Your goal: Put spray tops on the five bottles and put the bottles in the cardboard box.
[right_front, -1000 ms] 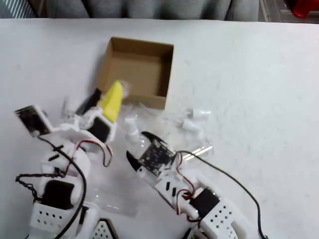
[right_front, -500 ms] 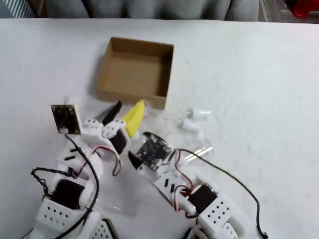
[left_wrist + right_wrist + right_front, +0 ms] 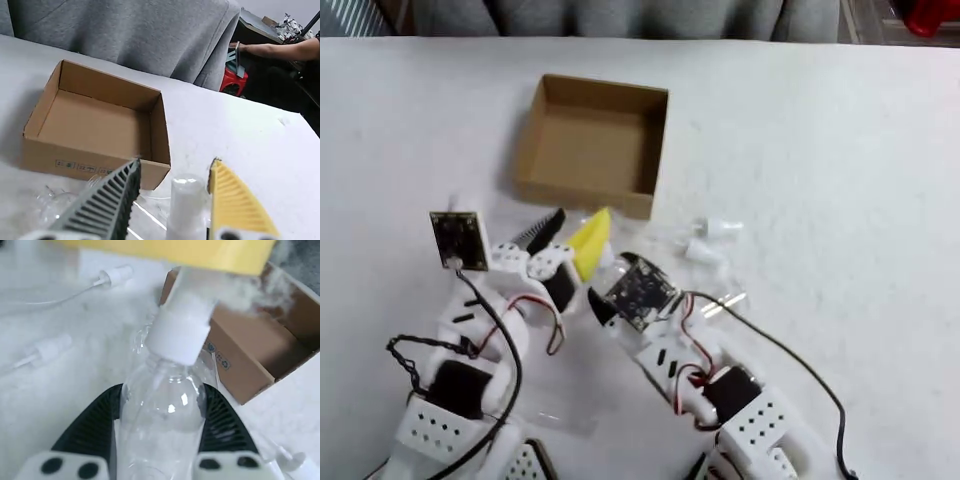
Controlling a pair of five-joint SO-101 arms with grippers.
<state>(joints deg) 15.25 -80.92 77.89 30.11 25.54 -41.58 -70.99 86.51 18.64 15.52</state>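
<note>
1. We see the white table (image 3: pixel 840 150) carrying everything, with both arms based at its near edge.
2. The cardboard box (image 3: pixel 582 195) stands open side up toward the far side of the table, just beyond the two grippers.
3. The left arm (image 3: pixel 470 330) and right arm (image 3: pixel 720 390) lean in toward each other, and their grippers meet just in front of the box's near wall.
4. The right gripper (image 3: pixel 162 390) has its two black fingers pressed against opposite sides of a clear bottle (image 3: pixel 162 455). It is clamped on the body, with the neck pointing toward the box.
5. The left gripper (image 3: pixel 175 167) is partly spread, with its black and yellow fingers on either side of the spray top. The yellow finger is just beside the top, and the black one stands clear of it.
6. The spray top (image 3: pixel 177 335) sits on the bottle's neck with its white collar over the mouth. The yellow finger lies across its upper end.
7. In the high view, two loose spray tops (image 3: pixel 717 228) lie on the table to the right of the box's near corner, apart from both grippers.
</note>
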